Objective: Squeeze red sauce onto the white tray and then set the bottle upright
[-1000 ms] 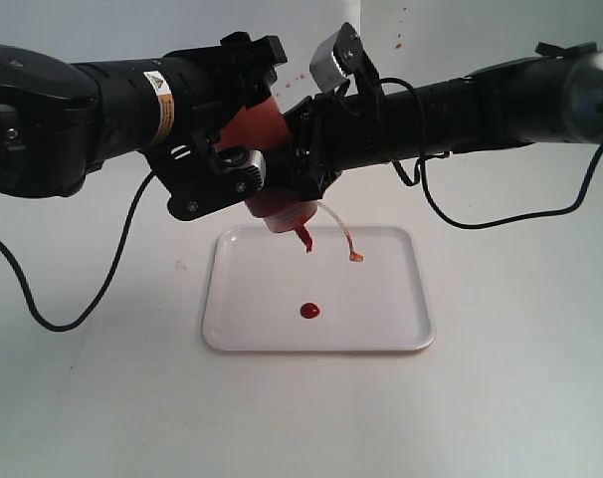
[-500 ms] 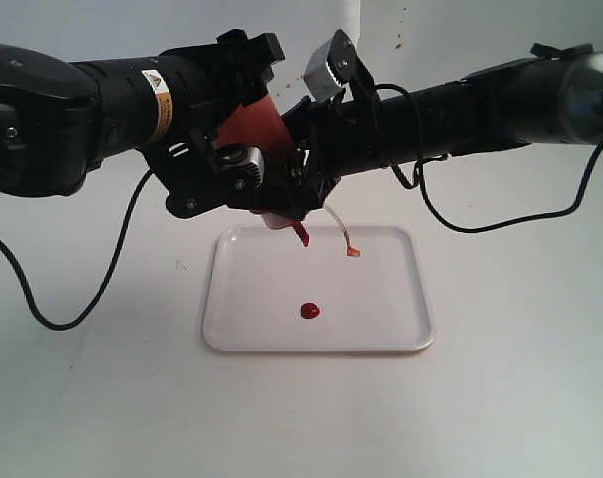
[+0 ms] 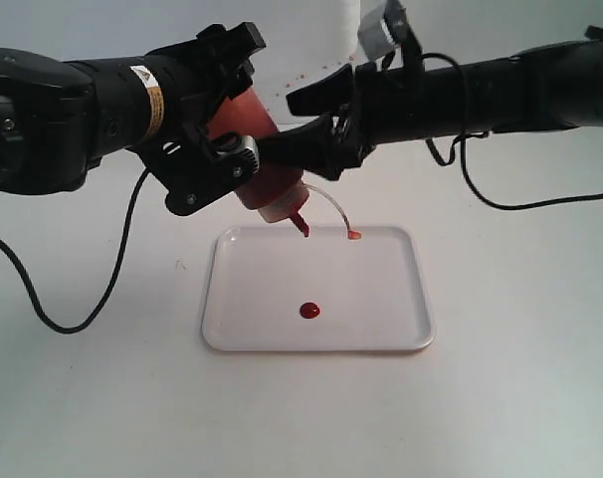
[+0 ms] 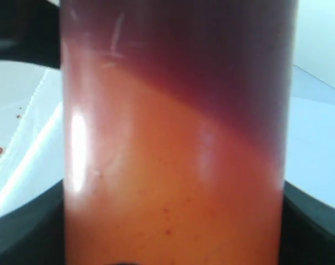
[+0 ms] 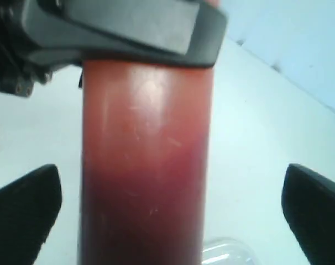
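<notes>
The bottle [image 3: 269, 171] hangs tilted, nozzle [image 3: 301, 225] down, over the far rim of the white tray [image 3: 381, 329]. My left gripper [image 3: 232, 112] is shut on its upper body; the bottle [image 4: 173, 143] fills that wrist view, with dark fingers [image 4: 314, 221] at each side. Its tethered cap [image 3: 354, 235] dangles just above the tray. A round blob of red sauce [image 3: 309, 311] lies near the tray's middle. My right gripper [image 3: 280, 121] is open, its jaws straddling the bottle [image 5: 145, 165] with a clear gap on each side, and its fingers [image 5: 24, 212] are spread wide.
The tray lies on a white table [image 3: 520, 398]. Black cables trail over the table at the left [image 3: 83, 311] and at the right [image 3: 520, 206]. Small reddish specks [image 3: 300, 76] mark the back wall behind the arms.
My right gripper has let go of the bottle, opened wide and drawn back to the right and upward. The bottle stays in my left gripper, now more exposed. The sauce blob is unchanged.
</notes>
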Motion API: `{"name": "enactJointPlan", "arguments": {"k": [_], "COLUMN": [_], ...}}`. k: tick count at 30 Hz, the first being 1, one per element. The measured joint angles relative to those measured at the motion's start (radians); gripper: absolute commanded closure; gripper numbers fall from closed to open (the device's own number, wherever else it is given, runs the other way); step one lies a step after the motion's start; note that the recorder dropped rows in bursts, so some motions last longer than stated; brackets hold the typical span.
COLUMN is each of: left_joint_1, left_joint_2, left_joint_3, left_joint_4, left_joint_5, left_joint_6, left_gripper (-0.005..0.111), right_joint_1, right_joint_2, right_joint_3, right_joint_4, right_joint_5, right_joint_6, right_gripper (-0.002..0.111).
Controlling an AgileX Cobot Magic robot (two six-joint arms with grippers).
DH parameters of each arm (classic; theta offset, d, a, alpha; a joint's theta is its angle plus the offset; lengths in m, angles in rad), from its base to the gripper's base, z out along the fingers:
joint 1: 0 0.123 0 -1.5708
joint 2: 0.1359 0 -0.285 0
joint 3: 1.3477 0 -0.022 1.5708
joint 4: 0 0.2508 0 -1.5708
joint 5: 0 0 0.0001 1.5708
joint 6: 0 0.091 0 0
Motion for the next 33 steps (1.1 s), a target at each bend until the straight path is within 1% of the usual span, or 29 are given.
{"name": "enactJointPlan", "arguments": {"k": [6,10,15,20,24,28,31,33], "left_joint_1": [0.037,0.048,0.051,0.056,0.079,0.115,0.160,0.203], "left_joint_2": [0.000,0.000,0.000,0.000,0.000,0.000,0.000,0.000], "left_joint_3": [0.002,0.029,0.074,0.096,0.096,0.096,0.096,0.096], "left_joint_4": [-0.088,-0.094,-0.096,-0.083,-0.074,-0.068,-0.068,-0.068], "left_joint_5": [0.007,0.009,0.009,0.005,-0.017,-0.045,-0.111,-0.177], "left_joint_6": [-0.028,-0.098,-0.192,-0.398,-0.535,-0.656,-0.763,-0.837], "left_gripper": [0.107,0.107,0.107,0.107,0.107,0.107,0.107,0.107], "right_joint_1": [-0.097,-0.152,-0.183,-0.183,-0.183,-0.183,-0.183,-0.185], "right_joint_2": [-0.039,-0.041,-0.041,-0.041,-0.041,-0.041,-0.041,-0.041], "right_joint_3": [0.000,0.000,0.000,0.000,0.000,0.000,0.000,0.000], "right_joint_4": [0.100,0.131,0.139,0.139,0.125,0.105,0.101,0.099], "right_joint_5": [0.087,0.106,0.108,0.108,0.108,0.108,0.108,0.108], "right_joint_6": [0.000,0.000,0.000,0.000,0.000,0.000,0.000,0.000], "right_gripper": [0.003,0.003,0.003,0.003,0.003,0.003,0.003,0.003]}}
